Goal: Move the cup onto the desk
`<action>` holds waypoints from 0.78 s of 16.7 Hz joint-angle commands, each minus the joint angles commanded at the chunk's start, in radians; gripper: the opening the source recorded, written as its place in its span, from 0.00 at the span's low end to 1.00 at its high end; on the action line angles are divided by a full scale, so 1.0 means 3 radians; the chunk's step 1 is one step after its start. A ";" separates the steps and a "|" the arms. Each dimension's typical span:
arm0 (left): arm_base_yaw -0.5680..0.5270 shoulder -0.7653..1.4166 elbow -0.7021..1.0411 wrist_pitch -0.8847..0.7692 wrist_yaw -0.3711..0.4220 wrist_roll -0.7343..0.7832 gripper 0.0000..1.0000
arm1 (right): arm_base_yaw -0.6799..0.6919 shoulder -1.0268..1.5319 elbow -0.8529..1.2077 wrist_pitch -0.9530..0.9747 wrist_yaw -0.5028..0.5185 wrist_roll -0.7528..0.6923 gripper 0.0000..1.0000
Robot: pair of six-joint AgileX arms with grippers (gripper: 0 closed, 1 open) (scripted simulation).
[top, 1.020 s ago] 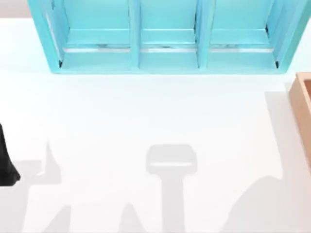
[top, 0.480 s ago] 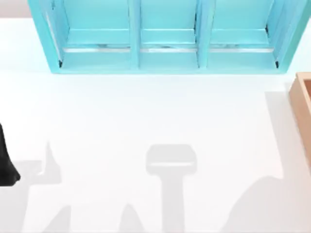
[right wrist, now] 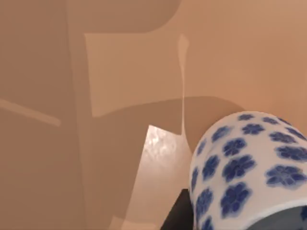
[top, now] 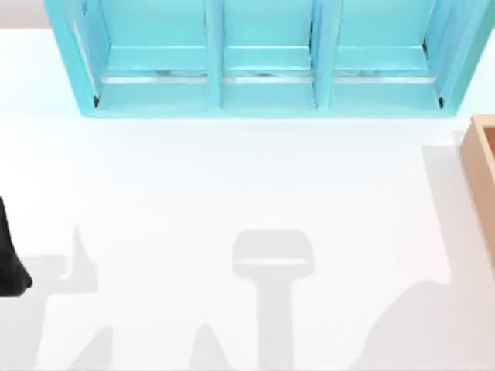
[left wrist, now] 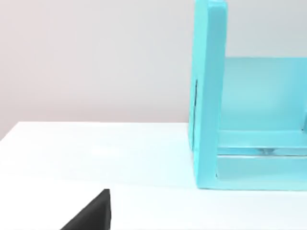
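So we're at the pick-up stage here, best guess. The cup [right wrist: 249, 167] sits close up in the right wrist view, with tan wooden panels all around it, so we reckon it's inside the wooden box [top: 481, 158] at the right edge of the top view, and our right arm is reaching in there. A dark sliver shows just beside the cup's lower edge [right wrist: 177, 215], maybe part of our right claw, but honestly we can't tell whether it's spread wide, narrowed, or already gripping the cup.

Next move as we see it: get a sure hold on the cup, lift it straight up past the box wall, then carry it leftward and set it down on the desk [top: 232, 178], which has loads of bare room.

Our left arm [top: 9, 263] is parked at the left edge of the desk, and we can't tell its claw state either.

Materials: the cup is round, glossy white, ceramic-looking, with blue flower-like blotches, so probably slick and rigid. The box is matte tan wood with flat panels. The desk is smooth, plain white. At the back stands a teal shelf unit [top: 263, 58] with three compartments, hard-edged and slightly shiny.
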 joint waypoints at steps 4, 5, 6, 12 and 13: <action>0.0000 0.0000 0.0000 0.0000 0.0000 0.0000 1.00 | 0.0008 -0.0011 0.0010 -0.0011 0.0001 0.0013 0.00; 0.0000 0.0000 0.0000 0.0000 0.0000 0.0000 1.00 | 0.0048 -0.0031 0.0043 -0.0055 0.0001 0.0055 0.00; 0.0000 0.0000 0.0000 0.0000 0.0000 0.0000 1.00 | 0.0119 -0.0064 0.0097 -0.0132 0.0002 0.0128 0.00; 0.0000 0.0000 0.0000 0.0000 0.0000 0.0000 1.00 | 0.0872 -0.0441 0.0566 -0.1063 0.0002 0.0868 0.00; 0.0000 0.0000 0.0000 0.0000 0.0000 0.0000 1.00 | 0.0979 -0.0509 0.0632 -0.1174 0.0003 0.0974 0.00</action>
